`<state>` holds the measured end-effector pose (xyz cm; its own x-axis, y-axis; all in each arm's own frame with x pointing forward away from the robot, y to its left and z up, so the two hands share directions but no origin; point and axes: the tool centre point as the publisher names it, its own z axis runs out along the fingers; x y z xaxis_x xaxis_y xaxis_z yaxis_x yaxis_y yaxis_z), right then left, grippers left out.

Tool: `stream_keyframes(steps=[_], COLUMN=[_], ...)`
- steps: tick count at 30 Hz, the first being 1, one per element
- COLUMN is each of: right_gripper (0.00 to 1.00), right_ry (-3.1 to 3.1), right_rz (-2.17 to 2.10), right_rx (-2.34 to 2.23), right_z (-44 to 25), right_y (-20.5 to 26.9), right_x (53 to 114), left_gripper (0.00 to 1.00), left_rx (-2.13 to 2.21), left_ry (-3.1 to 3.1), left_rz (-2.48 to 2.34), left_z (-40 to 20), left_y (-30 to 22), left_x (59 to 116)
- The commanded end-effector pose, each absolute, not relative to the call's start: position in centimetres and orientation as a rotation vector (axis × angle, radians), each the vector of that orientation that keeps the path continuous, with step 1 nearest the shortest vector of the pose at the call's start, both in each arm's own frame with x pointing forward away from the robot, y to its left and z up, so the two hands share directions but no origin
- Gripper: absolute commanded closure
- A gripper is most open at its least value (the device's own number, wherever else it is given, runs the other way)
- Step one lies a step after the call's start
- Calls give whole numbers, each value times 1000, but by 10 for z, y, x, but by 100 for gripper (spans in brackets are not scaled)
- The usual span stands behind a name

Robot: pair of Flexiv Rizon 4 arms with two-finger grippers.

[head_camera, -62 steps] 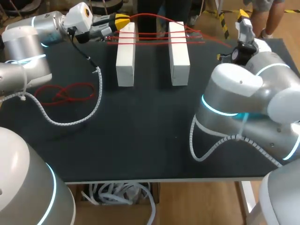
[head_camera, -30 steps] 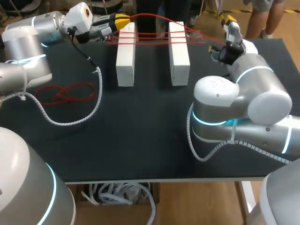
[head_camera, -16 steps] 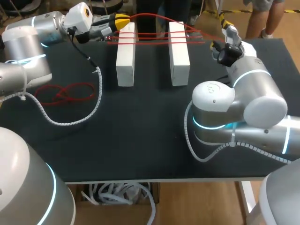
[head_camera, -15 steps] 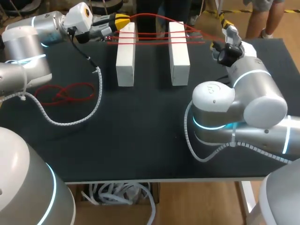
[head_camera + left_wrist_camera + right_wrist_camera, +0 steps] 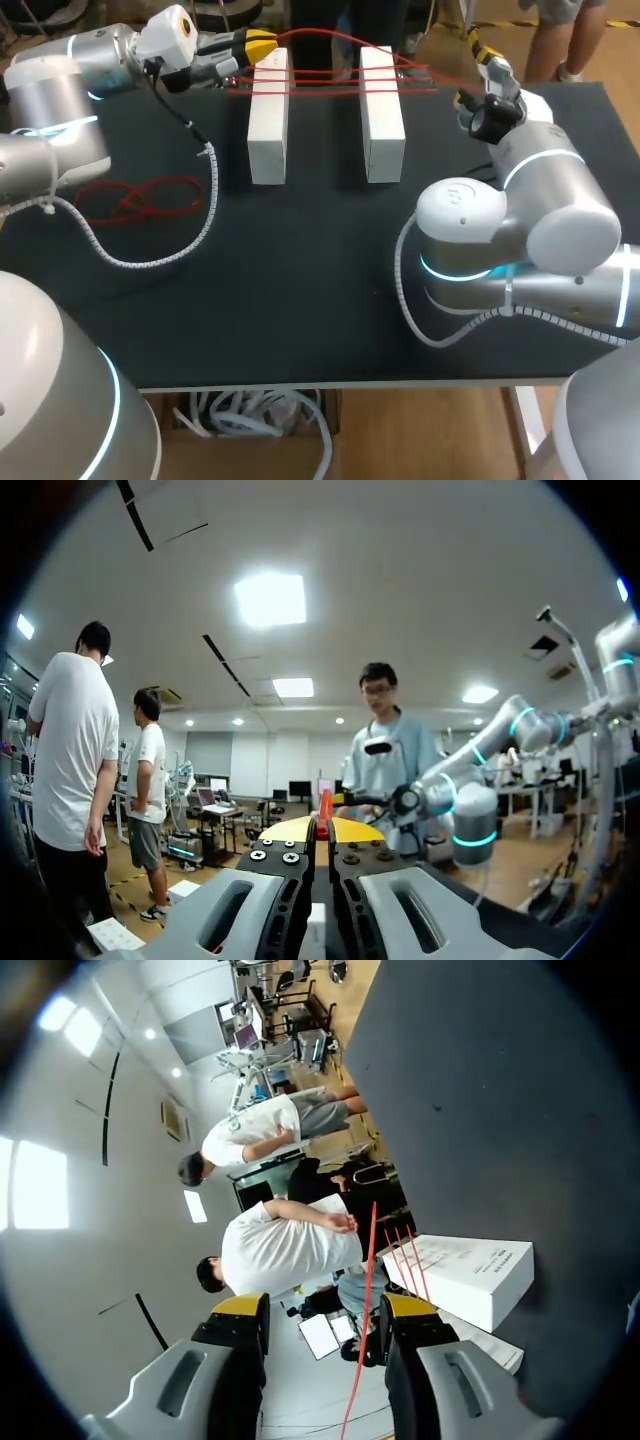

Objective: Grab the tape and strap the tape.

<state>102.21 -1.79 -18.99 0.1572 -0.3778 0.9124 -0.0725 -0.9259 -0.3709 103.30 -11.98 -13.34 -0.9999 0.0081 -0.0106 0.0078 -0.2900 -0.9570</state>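
The tape (image 5: 325, 73) is red, the left block (image 5: 268, 115) and right block (image 5: 381, 110) are white, the counter (image 5: 300, 260) is black, and the left pincer (image 5: 262, 45) and right pincer (image 5: 487, 52) have bright yellow tips.

A black table (image 5: 300, 290) with a matte top and a pale strip along its near edge carries two white blocks. Both are long, rectangular and lie flat on the far half of the table, side by side and parallel, their long sides running from near to far. The left block (image 5: 268, 130) and the right block (image 5: 382, 130) are apart, with a strip of bare top between them, and their far ends reach close to the table's far edge. In the right wrist view one block (image 5: 470, 1270) lies on the dark top, its corners sharp.
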Motion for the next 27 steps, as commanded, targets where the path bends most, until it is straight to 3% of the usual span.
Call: stream_keyframes(steps=[1,8,10,12,21,27], right_gripper=[57,65,78,100,100,100], right_ry=[435,431,427,421,192,104], right_rz=[-1839,-1840,-1839,-1839,-1987,-1826], right_rx=[-2198,-2201,-2203,-2206,-2438,-2698], right_z=[-188,-187,-186,-186,-184,-168], right_y=[-19,-18,-18,-17,-15,-20], right_x=[1022,1022,1022,1022,1023,1022], left_gripper=[100,100,100,100,100,100], left_rx=[-24,-24,-24,-24,-24,-24], left_ry=[-1869,-1869,-1869,-1869,-1869,-1869], left_rz=[2524,2524,2524,2524,2524,2524], left_z=[-134,-134,-134,-134,-134,-134], left_y=[-120,-120,-120,-120,-120,-120], left_x=[1034,1034,1034,1034,1034,1034])
